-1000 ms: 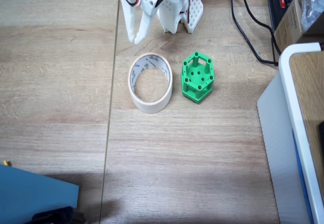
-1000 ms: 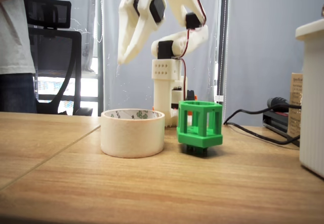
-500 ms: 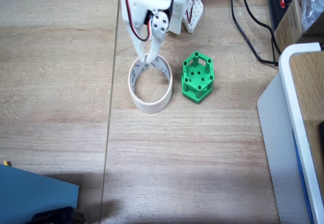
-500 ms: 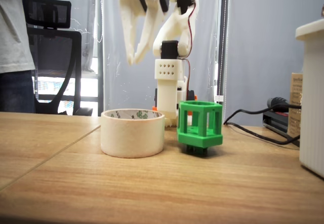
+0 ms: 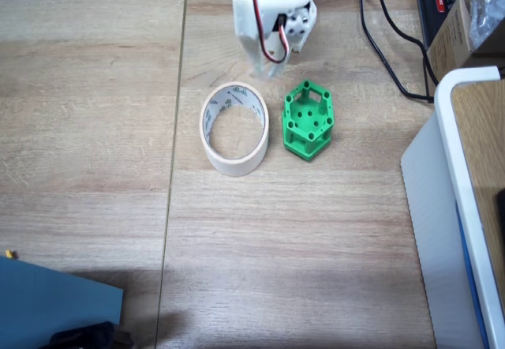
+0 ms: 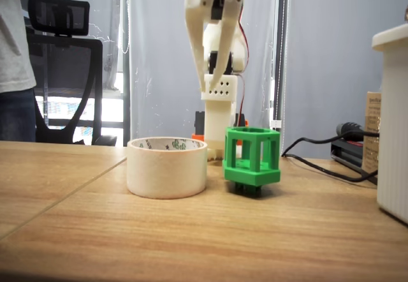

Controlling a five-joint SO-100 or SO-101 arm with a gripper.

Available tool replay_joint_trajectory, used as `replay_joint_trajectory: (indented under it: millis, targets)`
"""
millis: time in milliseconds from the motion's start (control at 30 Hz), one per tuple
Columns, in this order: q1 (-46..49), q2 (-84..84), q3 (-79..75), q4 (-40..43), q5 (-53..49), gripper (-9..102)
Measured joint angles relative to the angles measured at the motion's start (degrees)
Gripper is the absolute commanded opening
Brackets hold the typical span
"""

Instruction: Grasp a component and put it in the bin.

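Note:
The bright green hexagonal component (image 5: 308, 118) stands on the wooden table just right of the bin, a cream masking-tape ring (image 5: 233, 162) lying flat. In the side fixed view the component (image 6: 252, 177) and the tape ring (image 6: 167, 170) sit side by side, a small gap apart. My white gripper (image 5: 260, 69) points down behind that gap, nearer the arm's base. It hangs well above both things (image 6: 210, 90). Its fingertips meet with nothing between them.
A large white-rimmed container (image 5: 461, 167) fills the right side and rises at the right edge (image 6: 392, 122). A black cable (image 5: 387, 49) runs behind the component. A blue object (image 5: 47, 302) lies at the lower left. A person (image 6: 16, 52) stands at the far left.
The gripper swung to the right, from over the tape ring's far rim to behind the gap between ring and component, and came slightly lower. Ring and component stayed put.

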Motion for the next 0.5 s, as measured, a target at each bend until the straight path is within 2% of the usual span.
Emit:
replay_joint_trajectory:
  millis: [267, 500]
  targets:
    - [-0.70, -0.79, 0.00, 0.44, 0.00, 14]
    - [0.18, -0.79, 0.00, 0.44, 0.00, 16]
